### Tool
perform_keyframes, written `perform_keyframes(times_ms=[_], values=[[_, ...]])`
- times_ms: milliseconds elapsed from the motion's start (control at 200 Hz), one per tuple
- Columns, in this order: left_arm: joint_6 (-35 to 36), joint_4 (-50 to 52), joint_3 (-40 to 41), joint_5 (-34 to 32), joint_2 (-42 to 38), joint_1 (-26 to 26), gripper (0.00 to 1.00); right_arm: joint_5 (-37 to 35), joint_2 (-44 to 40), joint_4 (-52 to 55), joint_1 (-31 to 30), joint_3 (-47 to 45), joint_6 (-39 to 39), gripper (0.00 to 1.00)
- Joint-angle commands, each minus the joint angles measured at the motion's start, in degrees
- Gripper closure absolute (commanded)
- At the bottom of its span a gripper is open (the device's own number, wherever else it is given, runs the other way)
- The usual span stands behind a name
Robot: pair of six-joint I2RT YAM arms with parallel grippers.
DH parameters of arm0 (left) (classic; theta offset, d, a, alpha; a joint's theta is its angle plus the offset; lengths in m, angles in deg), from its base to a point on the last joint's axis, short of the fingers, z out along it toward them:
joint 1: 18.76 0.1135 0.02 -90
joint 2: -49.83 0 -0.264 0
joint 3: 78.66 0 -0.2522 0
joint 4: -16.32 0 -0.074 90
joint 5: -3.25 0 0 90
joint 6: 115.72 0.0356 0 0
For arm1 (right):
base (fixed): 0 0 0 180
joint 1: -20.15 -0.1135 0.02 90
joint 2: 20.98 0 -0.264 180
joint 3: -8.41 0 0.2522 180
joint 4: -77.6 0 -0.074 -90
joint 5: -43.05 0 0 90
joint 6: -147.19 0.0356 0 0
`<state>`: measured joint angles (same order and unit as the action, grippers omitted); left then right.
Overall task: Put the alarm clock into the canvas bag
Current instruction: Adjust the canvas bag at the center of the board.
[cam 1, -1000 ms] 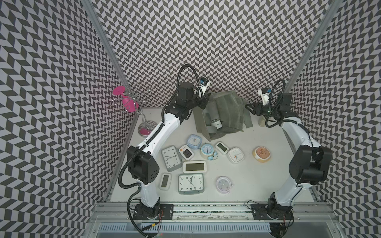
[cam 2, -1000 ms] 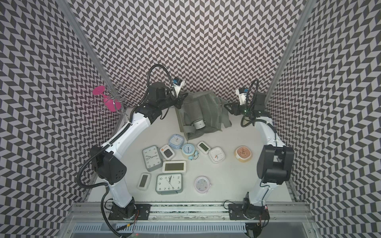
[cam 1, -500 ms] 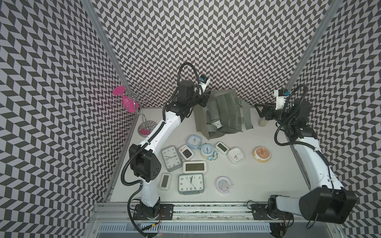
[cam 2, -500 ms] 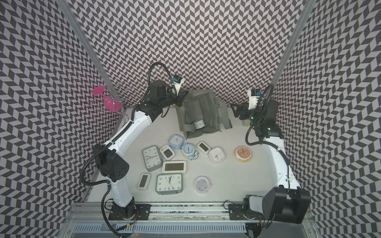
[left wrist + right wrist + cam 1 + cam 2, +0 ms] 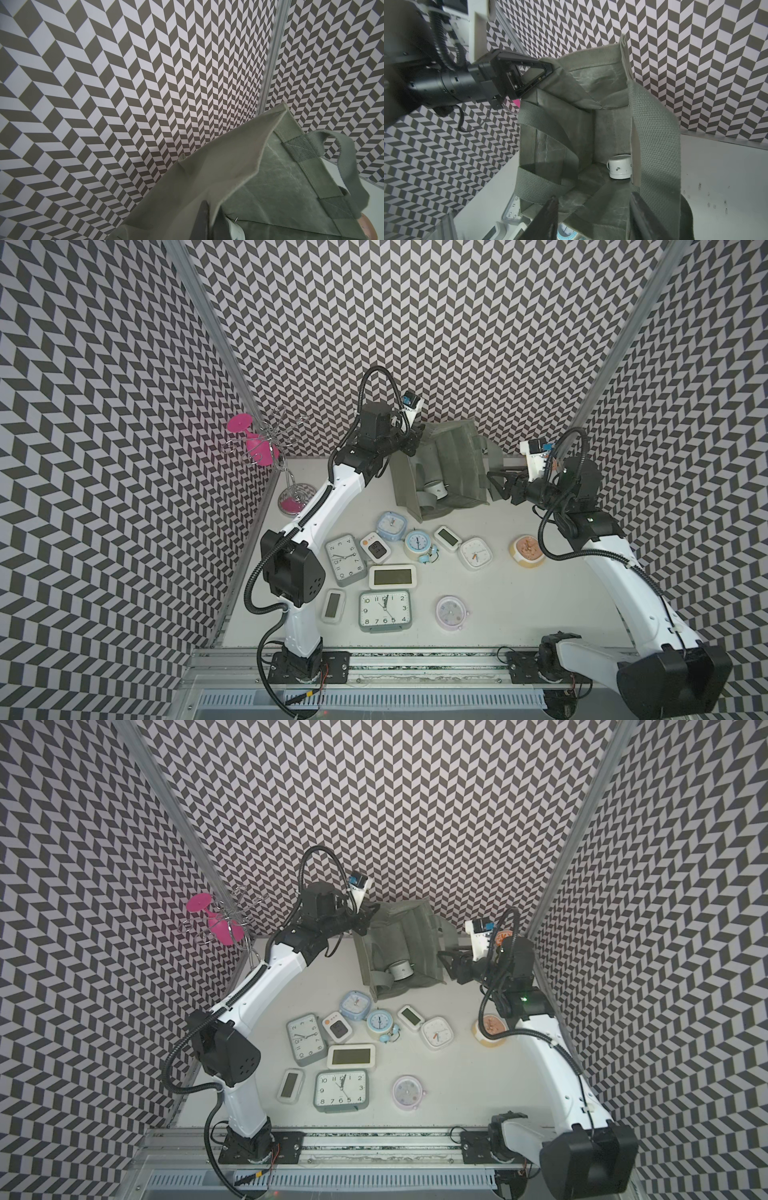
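Note:
The grey-green canvas bag [image 5: 457, 460] [image 5: 411, 932] stands at the back of the table, its mouth held open. My left gripper [image 5: 409, 441] [image 5: 365, 919] [image 5: 211, 224] is shut on the bag's rim at its left corner. A white round alarm clock [image 5: 434, 489] [image 5: 401, 970] [image 5: 619, 167] lies on its side on the bag's floor. My right gripper [image 5: 493, 488] [image 5: 446, 969] [image 5: 592, 196] is open at the bag's right side, facing into the mouth. It holds nothing. One loop handle [image 5: 654, 145] hangs just in front of one of its fingers.
Several other clocks lie in front of the bag, among them a blue twin-bell clock [image 5: 417, 543], a grey square clock [image 5: 384, 610] and a tan round one [image 5: 527, 549] under my right forearm. A wire stand with a pink glass [image 5: 257, 443] stands back left. The patterned walls are close behind.
My right gripper pulled back to the right, then came in again higher at the bag's right edge, while its elbow swung out to the front right. My left gripper kept its hold on the rim.

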<state>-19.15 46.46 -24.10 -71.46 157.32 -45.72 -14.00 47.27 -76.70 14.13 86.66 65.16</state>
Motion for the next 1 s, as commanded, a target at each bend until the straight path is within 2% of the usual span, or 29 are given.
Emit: perform_keyframes(times_ms=[0, 295, 546, 736, 876, 996], values=[[-0.1, -0.56, -2.67, 0.09, 0.19, -0.25, 1.0, -3.5, 3.33, -1.07, -1.21, 1.96, 0.48, 0.5], [0.14, -0.3, -2.49, 0.06, -0.34, -0.28, 1.0, -7.67, 11.18, 0.07, -4.47, 8.45, -0.62, 0.52], [0.35, -0.56, -2.48, -0.17, -0.34, -0.2, 1.0, -17.57, 17.49, 1.01, -7.17, 14.02, -2.36, 0.55], [-0.79, -1.8, -2.99, 0.65, 0.05, 0.96, 1.0, -21.08, 22.3, 2.85, -8.07, 18.81, -3.31, 0.69], [-2.35, -3.36, -4.91, 1.97, 1.27, 3.57, 1.0, -20.79, 24.24, 4.55, -9.78, 23.56, -4.13, 0.98], [-4.03, -3.98, -6.24, 2.26, 2.02, 6.12, 0.75, -22.81, 26.54, 6.07, -12.0, 28.99, -4.36, 1.0]])
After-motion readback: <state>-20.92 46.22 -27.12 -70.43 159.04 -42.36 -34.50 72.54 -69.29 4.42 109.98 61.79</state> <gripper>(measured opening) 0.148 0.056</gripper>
